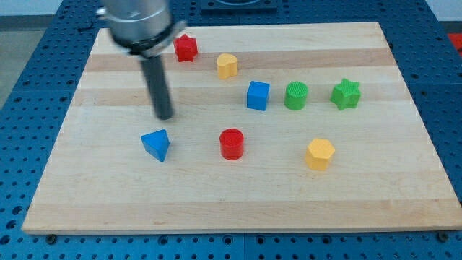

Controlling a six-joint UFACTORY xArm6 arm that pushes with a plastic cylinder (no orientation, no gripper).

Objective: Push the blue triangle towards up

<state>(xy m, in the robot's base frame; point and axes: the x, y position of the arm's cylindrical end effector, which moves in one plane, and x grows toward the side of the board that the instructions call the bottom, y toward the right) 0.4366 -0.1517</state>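
Note:
The blue triangle [157,144] lies on the wooden board [108,195] at the view's lower left. My tip [165,116] rests on the board just above the triangle and slightly to its right, a small gap apart from it. The dark rod rises from the tip to the arm's grey housing at the view's top left.
A red star [185,48] and a yellow block [227,66] sit near the top. A blue cube [258,95], green cylinder [296,95] and green star [346,94] form a row at mid right. A red cylinder [232,144] and yellow hexagon [320,154] lie lower.

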